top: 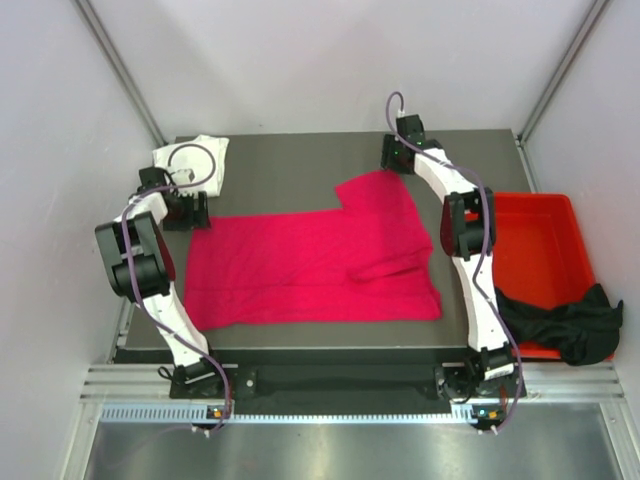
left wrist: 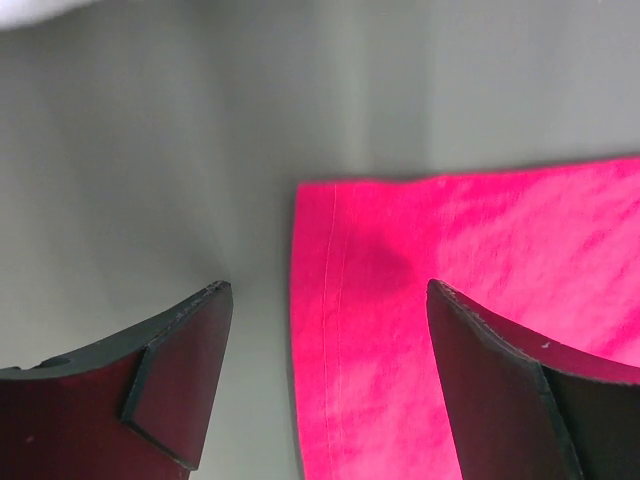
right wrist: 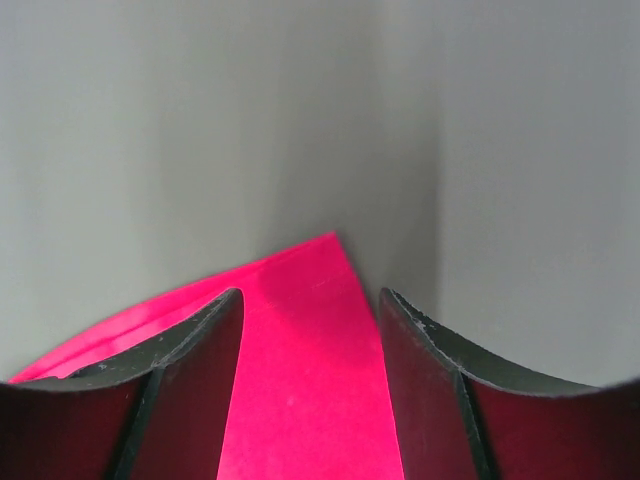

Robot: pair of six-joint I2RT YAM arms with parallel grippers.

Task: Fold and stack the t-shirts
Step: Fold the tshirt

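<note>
Pink t-shirt point(top: 300, 270) lies spread flat on the table point(top: 290, 170). My left gripper point(left wrist: 328, 290) stands open over its left hem corner; my right gripper point(right wrist: 310, 295), open, over its far corner.

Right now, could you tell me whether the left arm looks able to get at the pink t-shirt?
Probably yes: the left gripper hangs open over a corner of the pink t-shirt, nothing in between.
</note>
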